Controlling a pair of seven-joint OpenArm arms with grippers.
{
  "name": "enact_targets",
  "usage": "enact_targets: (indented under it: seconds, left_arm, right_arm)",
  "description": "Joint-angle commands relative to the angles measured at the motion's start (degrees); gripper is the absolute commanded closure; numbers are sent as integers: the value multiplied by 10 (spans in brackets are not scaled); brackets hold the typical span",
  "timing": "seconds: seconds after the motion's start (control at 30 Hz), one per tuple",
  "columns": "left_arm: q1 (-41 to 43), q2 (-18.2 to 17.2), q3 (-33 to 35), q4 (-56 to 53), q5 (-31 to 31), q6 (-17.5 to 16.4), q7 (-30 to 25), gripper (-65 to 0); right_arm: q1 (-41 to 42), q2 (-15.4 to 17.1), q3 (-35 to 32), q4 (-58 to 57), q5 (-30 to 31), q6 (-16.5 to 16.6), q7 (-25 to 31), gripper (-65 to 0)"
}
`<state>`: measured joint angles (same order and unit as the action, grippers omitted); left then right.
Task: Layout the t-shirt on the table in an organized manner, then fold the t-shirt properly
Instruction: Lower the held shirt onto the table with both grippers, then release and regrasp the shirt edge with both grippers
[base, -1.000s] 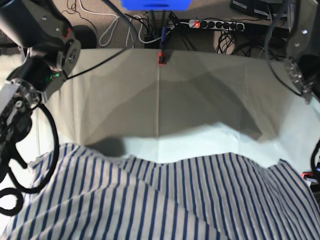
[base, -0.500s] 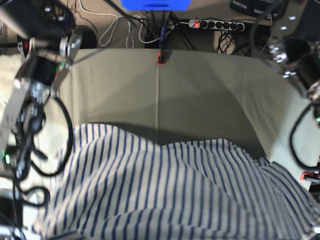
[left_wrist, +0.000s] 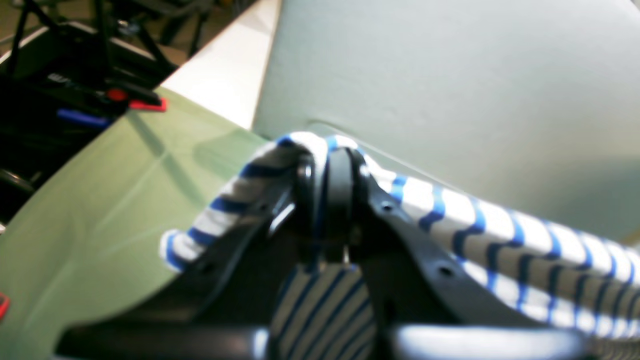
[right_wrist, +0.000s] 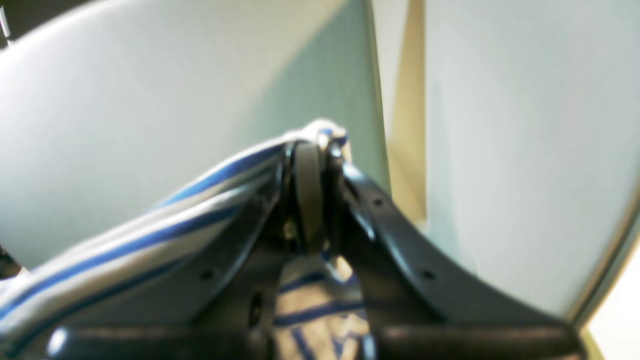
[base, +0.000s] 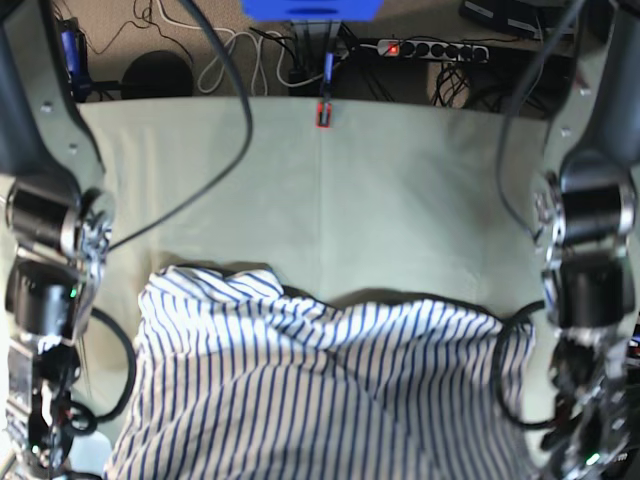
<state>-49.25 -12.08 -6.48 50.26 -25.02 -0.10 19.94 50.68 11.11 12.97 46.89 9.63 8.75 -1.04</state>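
Both: left hand (left_wrist: 327, 165), right hand (right_wrist: 310, 150) clamped on t-shirt (base: 330, 390) edge above table (base: 400, 180).

place: likely lab | cues: power strip (base: 430, 48), loose cables (base: 235, 55), clamped table (base: 400, 200)

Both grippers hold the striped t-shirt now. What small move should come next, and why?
Probably draw the two arms apart. The left gripper and right gripper are each shut on an edge of the t-shirt, which lies wrinkled on the table.
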Motion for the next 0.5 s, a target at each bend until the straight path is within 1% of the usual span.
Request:
enact_targets:
  seconds: [0.0, 0.03, 0.1, 0.13, 0.23, 0.3, 0.33, 0.37, 0.47]
  left_arm:
    - [-43, -9, 12, -11, 1, -2, -41, -42]
    - [-54, -9, 21, -37, 1, -1, -49, -76]
    - [-71, -9, 26, -84, 1, -1, -54, -156]
    - [-78, -8, 26, -106, 1, -1, -55, -204]
    - [-92, -4, 25, -143, 1, 2, -56, -344]
    - [-90, -4, 21, -146, -2, 2, -56, -385]
    - [-89, -5, 21, -147, -2, 2, -57, -400]
    - [-89, -5, 21, -149, -2, 2, -57, -413]
    - [-87, -8, 21, -146, -3, 1, -56, -459]
  right_arm:
    - [30, 16, 1, 5, 4, -4, 27, 0]
    - [32, 19, -1, -3, 4, -4, 14, -1]
    - [38, 24, -20, -22, 4, -4, -10, -59]
    - [41, 27, -33, -33, 4, -4, -15, -105]
    - [40, 33, -79, -47, 4, -4, -15, -275]
    - [37, 35, -91, -47, 4, -4, -17, -351]
    - [32, 35, -92, -47, 4, -4, -19, -370]
    - [26, 35, -91, -47, 4, -4, -19, -376]
    - [20, 37, -91, -47, 5, -4, -20, -376]
